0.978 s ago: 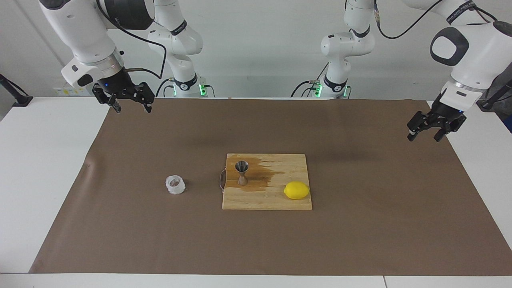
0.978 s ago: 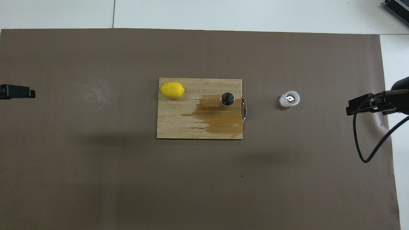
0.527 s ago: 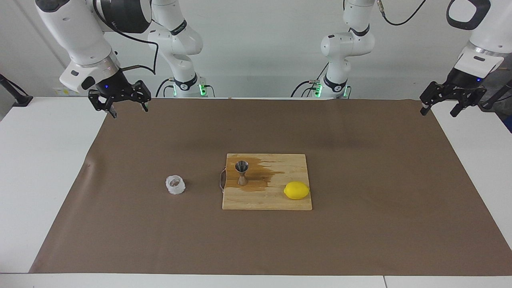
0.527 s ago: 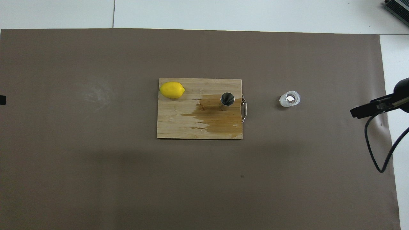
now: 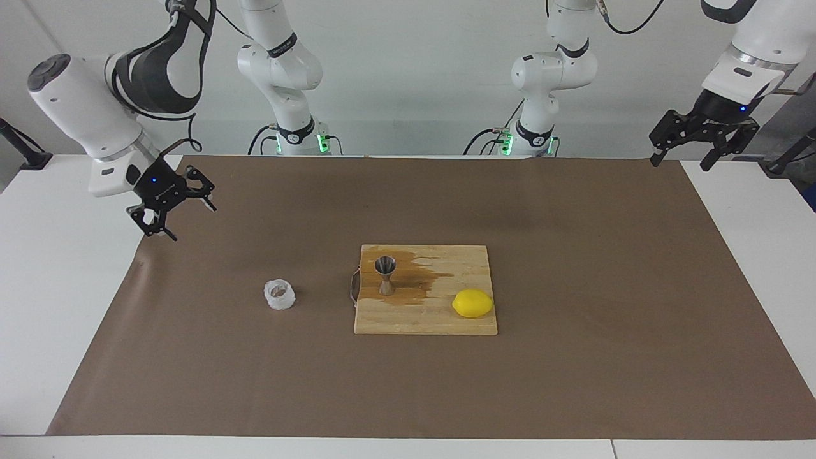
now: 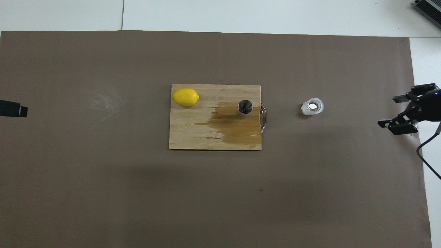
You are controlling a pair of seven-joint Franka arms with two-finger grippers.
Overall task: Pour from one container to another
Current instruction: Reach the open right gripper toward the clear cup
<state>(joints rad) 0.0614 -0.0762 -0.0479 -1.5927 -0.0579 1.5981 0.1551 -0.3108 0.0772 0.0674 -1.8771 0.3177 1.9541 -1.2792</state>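
The translucent whitish cup (image 5: 280,294) stands on the brown mat, beside the cutting board toward the right arm's end; it also shows in the overhead view (image 6: 312,106). The steel jigger (image 5: 385,274) stands upright on the board's wet patch, at the end nearest the cup (image 6: 245,107). My right gripper (image 5: 189,221) is open, empty and tilted in the air over the mat's edge at the right arm's end (image 6: 386,112), well apart from the cup. My left gripper (image 5: 679,164) is open and empty, raised over the mat's corner at the left arm's end; only its tip (image 6: 15,109) shows from overhead.
A wooden cutting board (image 5: 440,322) lies mid-mat (image 6: 193,137) with a dark wet stain (image 5: 424,280) around the jigger. A lemon (image 5: 472,303) lies on the board's end toward the left arm (image 6: 185,97). The brown mat (image 5: 574,370) covers the white table.
My right gripper has dropped lower and tilted. My left gripper has risen and pulled back toward the robots. Cup, jigger and lemon have not moved.
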